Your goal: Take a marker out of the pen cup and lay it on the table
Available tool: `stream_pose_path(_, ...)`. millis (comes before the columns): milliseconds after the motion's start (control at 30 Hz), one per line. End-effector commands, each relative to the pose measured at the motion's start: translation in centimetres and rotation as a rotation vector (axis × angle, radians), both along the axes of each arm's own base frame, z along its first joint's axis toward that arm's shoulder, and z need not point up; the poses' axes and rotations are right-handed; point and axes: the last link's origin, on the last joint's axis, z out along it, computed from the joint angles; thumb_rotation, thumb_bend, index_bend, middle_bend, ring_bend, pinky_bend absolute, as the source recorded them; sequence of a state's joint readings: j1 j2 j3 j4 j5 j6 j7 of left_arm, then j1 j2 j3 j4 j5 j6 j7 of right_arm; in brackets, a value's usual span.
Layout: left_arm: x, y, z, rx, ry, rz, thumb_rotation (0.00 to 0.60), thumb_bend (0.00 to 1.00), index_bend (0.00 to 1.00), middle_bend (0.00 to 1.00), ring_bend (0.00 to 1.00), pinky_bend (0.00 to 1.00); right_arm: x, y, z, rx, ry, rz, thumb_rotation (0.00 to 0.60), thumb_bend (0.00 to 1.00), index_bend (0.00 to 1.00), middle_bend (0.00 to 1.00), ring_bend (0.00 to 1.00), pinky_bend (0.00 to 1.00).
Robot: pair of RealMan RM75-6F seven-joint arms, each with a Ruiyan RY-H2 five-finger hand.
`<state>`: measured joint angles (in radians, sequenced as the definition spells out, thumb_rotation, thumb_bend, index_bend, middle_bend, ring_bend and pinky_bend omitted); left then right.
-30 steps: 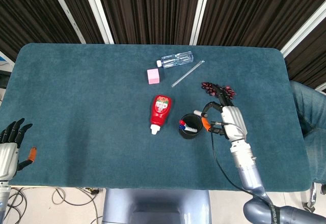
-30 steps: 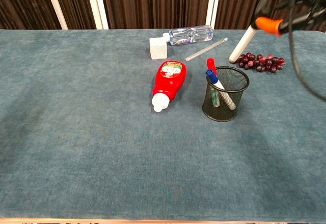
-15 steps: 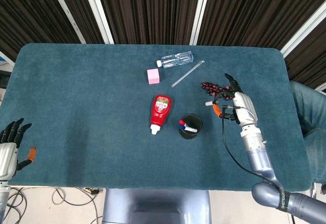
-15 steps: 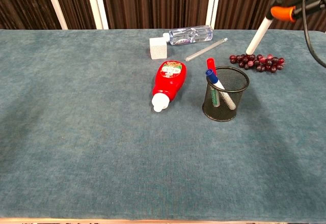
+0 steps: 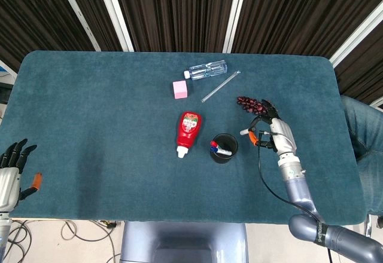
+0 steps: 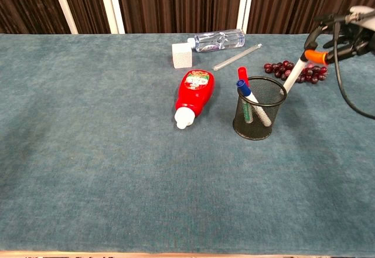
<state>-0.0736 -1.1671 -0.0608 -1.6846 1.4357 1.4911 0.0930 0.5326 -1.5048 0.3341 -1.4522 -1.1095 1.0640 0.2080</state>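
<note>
A black mesh pen cup stands near the table's middle, with a red-capped and a blue-capped marker left inside. My right hand is to the right of the cup and pinches a white marker, which slants down toward the cloth beside the cup's rim. Its lower tip hangs close to the table; contact cannot be told. My left hand rests open at the table's near left edge, far from the cup, holding nothing.
A red ketchup bottle lies left of the cup. Behind it are a pink-white cube, a plastic water bottle and a clear rod. A bunch of dark grapes lies just behind the held marker. A cable trails from my right hand.
My right hand has come down with the white marker, from above the cup's right rim to lower down, farther right of the cup. The left hand has stayed put.
</note>
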Motion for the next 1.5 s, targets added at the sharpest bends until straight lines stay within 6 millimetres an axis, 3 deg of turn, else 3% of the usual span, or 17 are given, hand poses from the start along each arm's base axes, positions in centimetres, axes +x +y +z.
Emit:
stream_pose_path(33, 0.0, 0.0, 0.0, -0.002, 0.001, 0.001, 0.6, 0.4, 0.15, 0.03, 0.03, 0.15, -0.4, 0.4, -0.5, 0.03, 0.037, 0.008, 0.6, 0.41, 0.47, 0.0, 0.0, 0.17)
stream_pose_path(300, -0.1, 0.0, 0.1, -0.002, -0.007, 0.01, 0.6, 0.41, 0.15, 0.03, 0.03, 0.16, -0.6, 1.8, -0.5, 0.163, 0.127, 0.009, 0.6, 0.24, 0.08, 0.0, 0.0, 0.17)
stream_pose_path(400, -0.1, 0.0, 0.0, -0.003, -0.005, 0.013, 0.6, 0.41, 0.15, 0.03, 0.03, 0.16, -0.4, 2.3, 0.2, 0.183, 0.133, 0.017, 0.6, 0.23, 0.01, 0.0, 0.0, 0.17)
stream_pose_path(600, -0.1, 0.0, 0.1, -0.003, -0.004, 0.016, 0.6, 0.41, 0.15, 0.03, 0.03, 0.16, 0.0, 3.2, 2.0, 0.152, 0.149, 0.042, 0.6, 0.23, 0.0, 0.0, 0.0, 0.17)
stream_pose_path(767, -0.1, 0.0, 0.0, 0.0, 0.003, 0.011, 0.6, 0.41, 0.15, 0.03, 0.03, 0.15, -0.6, 4.7, 4.4, 0.029, 0.269, 0.077, 0.6, 0.22, 0.0, 0.0, 0.0, 0.17)
stream_pose_path(1067, 0.0, -0.1, 0.0, 0.007, 0.018, 0.014, 0.6, 0.41, 0.15, 0.04, 0.03, 0.14, -4.0, 10.8, 8.2, -0.098, 0.561, 0.094, 0.6, 0.2, 0.0, 0.0, 0.0, 0.17)
stream_pose_path(1300, 0.2, -0.2, -0.2, 0.003, 0.028, 0.003, 0.6, 0.41, 0.15, 0.04, 0.03, 0.13, -6.4, 15.1, 8.5, -0.149, 0.656, 0.041, 0.6, 0.2, 0.0, 0.0, 0.0, 0.17)
stream_pose_path(1500, 0.2, -0.2, -0.1, 0.005, 0.027, 0.005, 0.6, 0.41, 0.15, 0.04, 0.03, 0.13, -8.4, 17.1, 7.7, -0.192, 0.669, -0.022, 0.6, 0.2, 0.0, 0.0, 0.0, 0.17)
